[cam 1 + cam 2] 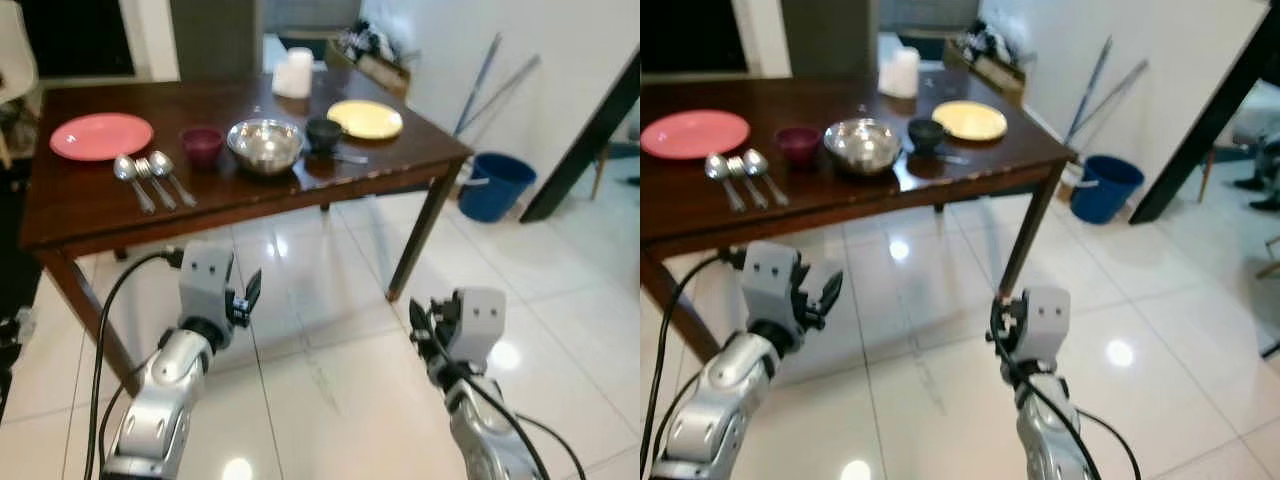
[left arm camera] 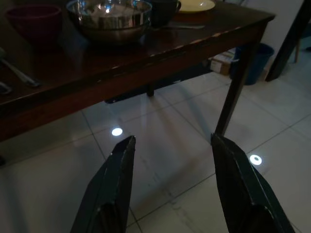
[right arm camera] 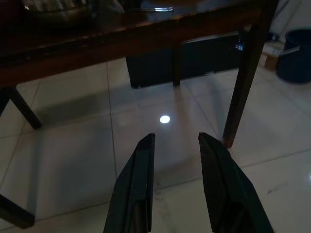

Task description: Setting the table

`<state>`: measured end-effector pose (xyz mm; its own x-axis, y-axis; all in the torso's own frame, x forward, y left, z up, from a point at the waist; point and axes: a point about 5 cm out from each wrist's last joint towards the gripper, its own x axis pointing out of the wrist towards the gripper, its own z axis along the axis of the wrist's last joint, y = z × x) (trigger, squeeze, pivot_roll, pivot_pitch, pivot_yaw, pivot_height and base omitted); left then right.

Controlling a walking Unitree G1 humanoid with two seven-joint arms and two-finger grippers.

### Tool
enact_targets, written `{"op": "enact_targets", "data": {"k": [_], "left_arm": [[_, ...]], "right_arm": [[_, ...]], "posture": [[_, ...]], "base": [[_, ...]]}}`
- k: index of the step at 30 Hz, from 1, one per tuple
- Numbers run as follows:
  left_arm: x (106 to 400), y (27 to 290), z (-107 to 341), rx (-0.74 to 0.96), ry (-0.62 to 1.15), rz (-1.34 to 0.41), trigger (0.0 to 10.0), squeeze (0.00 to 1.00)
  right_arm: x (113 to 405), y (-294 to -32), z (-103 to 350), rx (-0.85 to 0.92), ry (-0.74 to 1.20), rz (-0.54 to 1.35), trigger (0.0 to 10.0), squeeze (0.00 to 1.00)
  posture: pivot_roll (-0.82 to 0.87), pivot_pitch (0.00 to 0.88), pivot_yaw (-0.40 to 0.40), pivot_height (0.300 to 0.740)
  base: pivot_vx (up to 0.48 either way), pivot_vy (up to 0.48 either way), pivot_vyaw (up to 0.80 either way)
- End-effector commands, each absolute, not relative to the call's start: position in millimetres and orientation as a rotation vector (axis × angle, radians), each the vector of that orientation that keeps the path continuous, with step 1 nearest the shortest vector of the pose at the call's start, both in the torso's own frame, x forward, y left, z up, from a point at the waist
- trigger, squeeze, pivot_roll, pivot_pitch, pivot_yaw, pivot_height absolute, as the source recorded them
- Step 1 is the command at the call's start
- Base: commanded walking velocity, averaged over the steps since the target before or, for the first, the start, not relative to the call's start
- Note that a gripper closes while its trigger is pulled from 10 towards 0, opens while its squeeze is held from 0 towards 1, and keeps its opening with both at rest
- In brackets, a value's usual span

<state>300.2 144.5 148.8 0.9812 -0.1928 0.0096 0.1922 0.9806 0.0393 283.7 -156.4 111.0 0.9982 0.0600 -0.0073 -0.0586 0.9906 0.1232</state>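
A humanoid robot stands short of a dark wooden surface (image 1: 90, 215) with the tableware bunched along its middle, apparently not yet laid out as place settings; a pink plate (image 1: 101, 135) lies toward the robot's left, a yellow plate (image 1: 366, 119) toward its right, and between them sit a maroon bowl (image 1: 202, 144), a steel mixing bowl (image 1: 265, 144) and a small dark bowl (image 1: 324, 132); two spoons (image 1: 148, 176) with a fork between them lie side by side near the front edge, just before the pink plate, handles toward the robot; a white roll (image 1: 293, 72) stands at the far edge. The left pincer (image 2: 170, 182) is held low over the tiled floor, fingers parted and empty; the right pincer (image 3: 177, 182) hangs likewise, parted more narrowly, holding nothing; both point under the surface, a carrying posture that suggests the approach is unfinished. A blue bucket (image 1: 496, 184) stands on the floor beyond the right-hand leg.
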Motion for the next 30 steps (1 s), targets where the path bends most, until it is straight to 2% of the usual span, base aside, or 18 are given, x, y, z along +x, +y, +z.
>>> {"op": "enact_targets", "data": {"k": [1, 30], "left_arm": [[300.2, 141.2, 146.3, 0.045, -0.005, -0.207, 10.0, 0.00], [301.1, 141.7, 147.0, 0.048, -0.009, -0.206, 10.0, 0.00]], "right_arm": [[281.0, -164.1, 106.0, 0.128, 0.034, 0.030, 10.0, 0.00], [282.3, -160.9, 107.0, 0.128, 0.027, 0.045, 10.0, 0.00]], "posture": [[-0.10, 0.000, 0.002, 0.740], [-0.10, 0.000, 0.003, 0.740]], "base": [[0.000, 0.000, -0.80], [0.000, 0.000, -0.80]]}}
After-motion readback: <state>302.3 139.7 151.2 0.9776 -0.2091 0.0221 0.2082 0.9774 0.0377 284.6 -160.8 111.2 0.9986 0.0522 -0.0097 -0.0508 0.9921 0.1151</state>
